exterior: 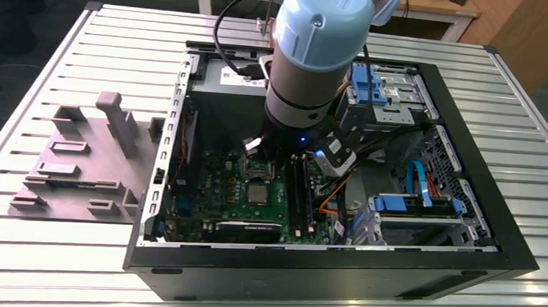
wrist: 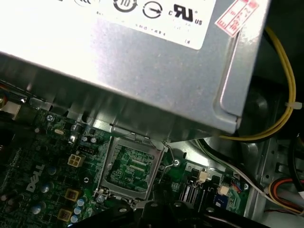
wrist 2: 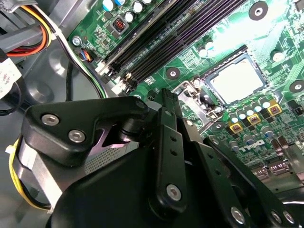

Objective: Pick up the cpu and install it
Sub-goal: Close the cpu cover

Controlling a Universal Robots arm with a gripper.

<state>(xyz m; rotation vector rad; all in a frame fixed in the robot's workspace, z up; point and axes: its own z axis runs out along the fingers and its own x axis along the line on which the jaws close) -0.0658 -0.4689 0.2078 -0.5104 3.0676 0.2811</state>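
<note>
So the arm's black gripper (exterior: 259, 160) is hanging low inside the open black computer case (exterior: 324, 273), which is sitting on the slatted metal surface (exterior: 93, 48). It's hovering right by the metal-framed square socket (wrist: 128, 168) on the green motherboard (exterior: 219, 193), just in front of the big grey metal box with the white label (wrist: 156, 71). The gripper is standing fully shut.

The small flat silvery square cpu (exterior: 256, 193) is sitting in that socket, with the open metal frame on the side towards the grey box. It's sitting next to the long black memory slots (wrist 2: 156, 33) and clear of the gripper. In the second wrist view it's glaring bright inside a dark square frame.
</note>
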